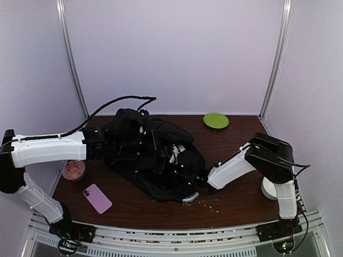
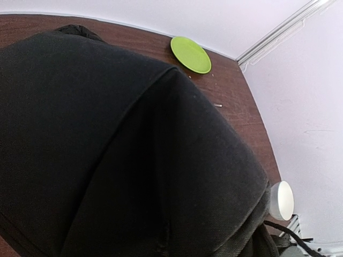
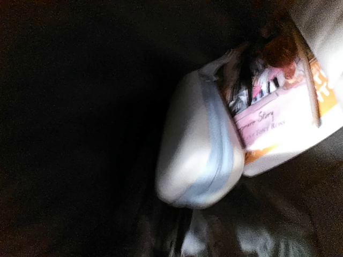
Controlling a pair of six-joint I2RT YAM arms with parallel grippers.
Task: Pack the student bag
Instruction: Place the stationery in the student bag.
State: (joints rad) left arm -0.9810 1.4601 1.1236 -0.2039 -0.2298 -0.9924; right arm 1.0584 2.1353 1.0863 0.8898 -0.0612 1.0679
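Black fabric of the student bag is pressing against the left wrist lens, hiding the left claw. Its jaws are sitting closed at the bag's far-left edge; whether on cloth I cannot tell. The right claw is sitting buried in the bag's near-right mouth, jaws hidden, gap unreadable. Inside, a pale zipped pouch is leaning against a blurred printed booklet. The bag is lying mid-counter, a green plate sitting at the back, right of centre.
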